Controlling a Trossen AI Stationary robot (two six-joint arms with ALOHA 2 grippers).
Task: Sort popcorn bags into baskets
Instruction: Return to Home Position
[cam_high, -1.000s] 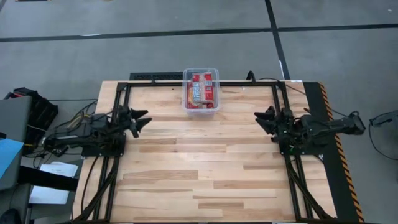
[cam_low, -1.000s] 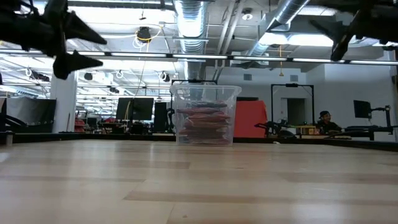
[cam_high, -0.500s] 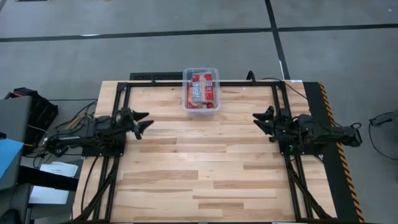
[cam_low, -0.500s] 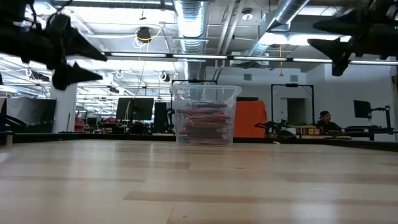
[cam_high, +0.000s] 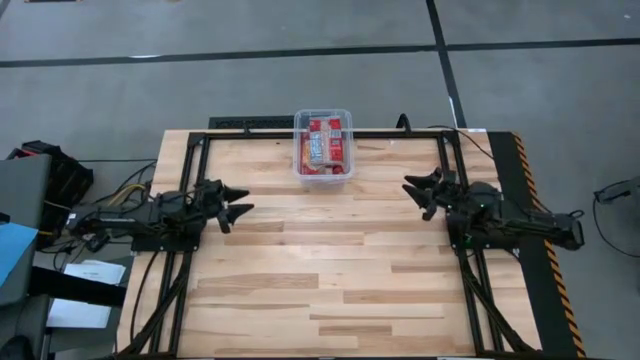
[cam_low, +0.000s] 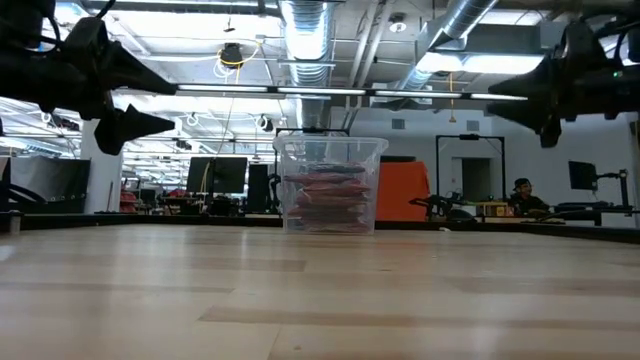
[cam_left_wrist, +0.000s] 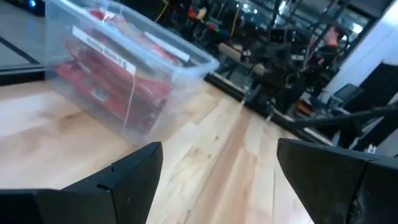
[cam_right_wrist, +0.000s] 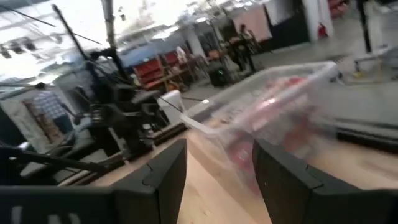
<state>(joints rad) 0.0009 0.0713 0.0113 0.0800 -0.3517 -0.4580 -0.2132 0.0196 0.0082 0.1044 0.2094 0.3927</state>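
- The popcorn bags are red with white and yellow print. In the left wrist view the bin's side carries a white strip with dark lettering, but no word or brand on it can be read.
- The left gripper hangs in the air over the tabletop near its left edge. Its fingers are spread apart with nothing between them, and they point toward the middle of the table.
- Compared with a second ago, the left gripper has come lower in the low view. From above it has slid a little toward the near edge and toward the table's middle.
- The clear bin stands at the middle of the far edge, and all the bags lie stacked flat inside it. The bin and its stack are where they were a second ago.
- The right gripper hangs over the tabletop near its right edge. Its fingers are parted and empty, and they point toward the middle of the table.
- The right gripper also sits lower than a second ago and has edged slightly toward the middle, while the rear of its arm has swung toward the near edge.
- Both grippers are well apart from the bin.
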